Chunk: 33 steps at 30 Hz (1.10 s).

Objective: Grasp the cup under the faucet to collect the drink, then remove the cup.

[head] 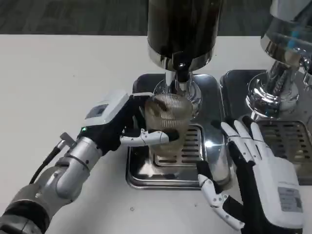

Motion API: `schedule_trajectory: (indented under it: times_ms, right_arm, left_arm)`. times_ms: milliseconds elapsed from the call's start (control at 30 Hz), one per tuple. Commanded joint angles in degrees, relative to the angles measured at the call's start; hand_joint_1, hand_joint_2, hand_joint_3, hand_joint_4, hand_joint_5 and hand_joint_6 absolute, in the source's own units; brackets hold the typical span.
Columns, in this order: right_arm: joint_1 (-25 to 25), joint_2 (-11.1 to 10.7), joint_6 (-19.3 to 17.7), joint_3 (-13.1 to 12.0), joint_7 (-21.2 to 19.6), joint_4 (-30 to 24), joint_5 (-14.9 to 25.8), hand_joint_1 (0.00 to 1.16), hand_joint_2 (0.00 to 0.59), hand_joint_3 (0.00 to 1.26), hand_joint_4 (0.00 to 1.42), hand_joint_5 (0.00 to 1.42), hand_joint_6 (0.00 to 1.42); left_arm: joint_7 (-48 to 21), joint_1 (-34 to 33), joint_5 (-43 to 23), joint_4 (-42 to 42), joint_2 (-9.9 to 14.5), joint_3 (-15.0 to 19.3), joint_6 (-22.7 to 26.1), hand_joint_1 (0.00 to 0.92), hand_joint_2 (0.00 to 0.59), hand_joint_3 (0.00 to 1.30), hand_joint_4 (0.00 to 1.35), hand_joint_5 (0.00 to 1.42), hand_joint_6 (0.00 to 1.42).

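The left hand [127,127] is clamped around the ribbed clear cup [166,121], which it holds over the drip tray [141,178] just short of the faucet [181,73] (dark dispenser [183,29] at 12 o'clock). At 5 o'clock, the right hand [256,183] hovers above the worktop [58,78], fingers apart, holding nothing

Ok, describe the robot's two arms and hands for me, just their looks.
The left forearm is a silver metal tube with ribbed rings and a thin black cable along its outer side. The left hand has a white back with a grey label, a small green light near the wrist, and black-and-white fingers. The right hand matches: white back, small printed label, white fingers with black undersides.
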Motion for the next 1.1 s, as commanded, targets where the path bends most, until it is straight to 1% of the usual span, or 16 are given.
schedule_trajectory:
  times_ms: [33,167,300,433,500,600,700,800,900,1100]
  right_arm:
    - [0.89,0.43,-0.3,0.29,-0.72,-1.05,-0.4,0.3,0.421,0.2,0.11,0.03,0.18]
    - [1.14,0.72,-0.38,0.43,-0.73,-1.07,-0.23,0.3,0.421,0.2,0.11,0.04,0.18]
    - [1.4,0.9,-0.29,0.6,-0.65,-1.23,-0.17,0.3,0.421,0.2,0.11,0.05,0.19]
    - [1.51,0.95,-0.39,0.76,-0.32,-1.3,0.21,0.3,0.421,0.2,0.11,0.05,0.19]
    - [1.4,0.99,-0.4,0.8,-0.06,-1.3,0.48,0.3,0.421,0.2,0.11,0.06,0.19]
    - [1.31,0.93,-0.38,0.83,0.24,-1.37,0.81,0.3,0.421,0.2,0.11,0.07,0.21]
    - [1.24,0.78,-0.42,0.81,0.64,-1.43,1.12,0.3,0.421,0.2,0.11,0.07,0.21]
    - [1.21,0.68,-0.47,0.76,1.11,-1.54,1.34,0.3,0.421,0.21,0.11,0.08,0.21]
    - [1.23,0.66,-0.53,0.72,1.24,-1.56,1.37,0.3,0.421,0.21,0.11,0.08,0.21]
    - [1.04,0.65,-0.73,0.72,1.22,-1.29,1.58,0.3,0.422,0.21,0.11,0.09,0.21]
  left_arm:
    - [-1.74,-1.64,0.33,0.11,-0.74,-0.84,0.03,0.223,0.115,0.44,0.48,0.65,0.82]
    - [-2.59,-1.84,0.42,-0.01,-0.89,-1.05,0.07,0.204,0.112,0.4,0.43,0.6,0.71]
    - [-3.2,-1.91,0.23,-0.08,-0.83,-0.99,0.13,0.185,0.108,0.37,0.4,0.55,0.63]
    - [-4.86,-2.09,-0.32,-0.21,-0.76,-0.69,0.31,0.146,0.095,0.28,0.34,0.49,0.49]
    - [-6.03,-2.2,-0.41,-0.35,-0.74,-0.71,0.76,0.125,0.084,0.23,0.26,0.4,0.42]
    - [-8.08,-2.36,-0.45,-0.56,-0.81,-0.82,1.89,0.099,0.081,0.22,0.11,0.21,0.31]
    - [-8.64,-2.27,-0.22,-0.75,-0.98,-0.98,2.91,0.083,0.087,0.21,0.01,0.11,0.23]
    - [-7.81,-1.72,0.03,-1.7,-0.84,-0.98,2.81,0.083,0.082,0.13,0.0,0.04,0.18]
    - [-6.82,-1.02,-0.05,-2.94,-0.35,-0.64,2.31,0.072,0.078,0.08,0.0,0.03,0.16]
    - [-7.69,1.68,-3.57,-6.51,1.14,2.41,0.72,0.067,0.078,0.08,0.0,0.03,0.16]
